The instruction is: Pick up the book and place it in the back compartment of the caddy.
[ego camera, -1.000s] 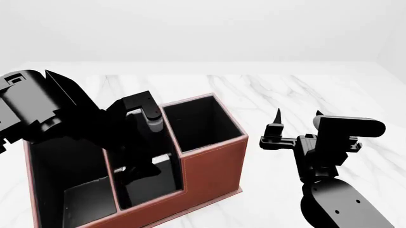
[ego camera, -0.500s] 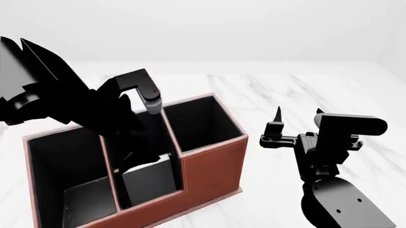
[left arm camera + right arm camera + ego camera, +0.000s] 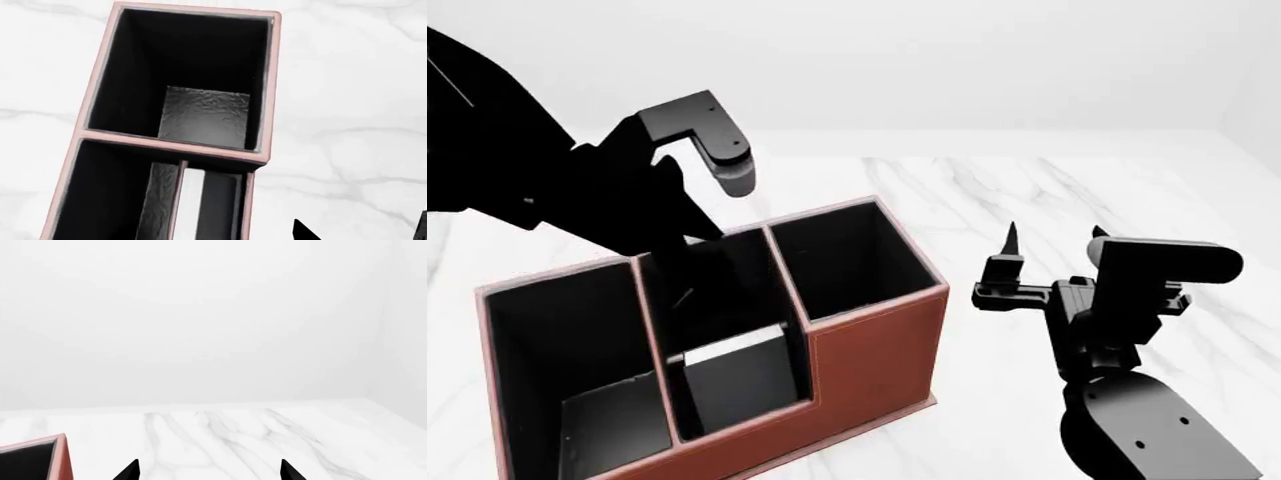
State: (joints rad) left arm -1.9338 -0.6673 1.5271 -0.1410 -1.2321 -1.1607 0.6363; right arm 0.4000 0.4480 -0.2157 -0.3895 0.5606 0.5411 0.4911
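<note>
The reddish-brown caddy is sitting upright on the marble worktop, its black-lined compartments open upward. The black book is standing on edge in the narrow middle compartment, white pages showing.

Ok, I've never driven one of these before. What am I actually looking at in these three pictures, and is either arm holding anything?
It is a simulated two-armed robot. The wide picture comes from its head, looking down over both arms. The other two come from cameras near each gripper.

On the white marble table stands a reddish-brown caddy. The black book with its white page edge stands inside it, in the narrow slot beside the tall square section.

The left gripper is raised above the caddy, open and empty. The right gripper hangs beside the caddy over bare table, also open and holding nothing.
</note>
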